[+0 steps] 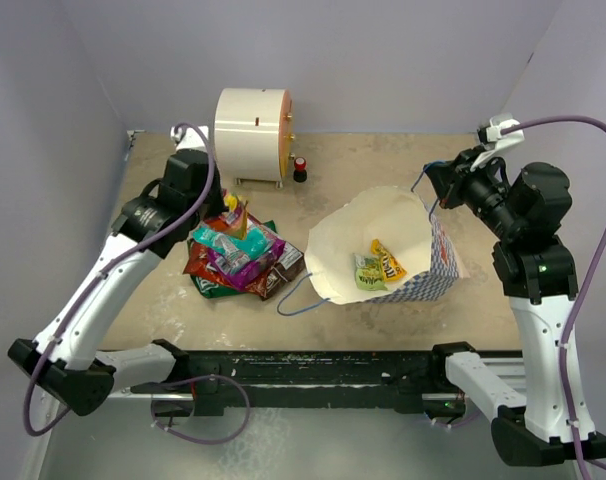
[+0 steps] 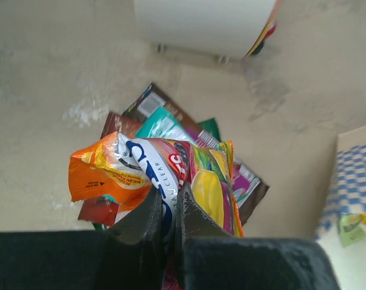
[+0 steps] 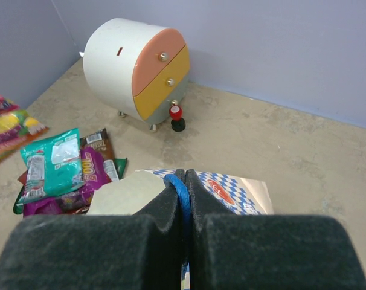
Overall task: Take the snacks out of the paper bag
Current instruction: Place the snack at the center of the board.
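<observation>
The paper bag [image 1: 383, 250] lies on its side at centre right, its white mouth open to the left, with a green packet [image 1: 368, 272] and a yellow packet [image 1: 387, 262] inside. My right gripper [image 1: 430, 186] is shut on the bag's blue cord handle [image 3: 182, 192] at its top edge. My left gripper [image 1: 233, 212] is shut on an orange and yellow snack packet [image 2: 153, 175], held above the pile of snacks [image 1: 238, 262] left of the bag. The pile has teal, purple, brown and green packets.
A white cylindrical drum with orange and yellow drawers [image 1: 253, 122] stands at the back, with a small red-capped bottle [image 1: 300, 168] beside it. The bag's other blue handle [image 1: 295, 298] lies loose on the table in front of the bag.
</observation>
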`<state>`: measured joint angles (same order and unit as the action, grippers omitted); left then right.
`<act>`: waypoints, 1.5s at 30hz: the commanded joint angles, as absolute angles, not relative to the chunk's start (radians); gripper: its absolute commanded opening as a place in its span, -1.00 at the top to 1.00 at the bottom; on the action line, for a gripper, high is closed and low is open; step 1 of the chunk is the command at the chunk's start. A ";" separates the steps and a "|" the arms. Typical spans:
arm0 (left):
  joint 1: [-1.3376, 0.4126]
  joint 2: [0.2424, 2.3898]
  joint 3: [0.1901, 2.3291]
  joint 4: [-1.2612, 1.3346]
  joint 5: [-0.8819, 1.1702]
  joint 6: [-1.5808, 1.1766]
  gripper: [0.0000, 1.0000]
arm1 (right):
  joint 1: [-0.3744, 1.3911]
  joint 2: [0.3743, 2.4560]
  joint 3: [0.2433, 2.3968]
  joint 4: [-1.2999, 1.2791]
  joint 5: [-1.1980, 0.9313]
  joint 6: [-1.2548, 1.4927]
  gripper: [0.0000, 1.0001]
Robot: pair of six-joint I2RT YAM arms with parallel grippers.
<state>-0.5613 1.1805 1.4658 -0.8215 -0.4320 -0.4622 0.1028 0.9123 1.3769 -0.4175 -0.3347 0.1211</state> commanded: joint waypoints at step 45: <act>-0.405 1.145 0.934 -0.659 -0.142 -0.665 0.39 | 0.104 0.846 1.393 -0.427 -0.322 0.114 1.00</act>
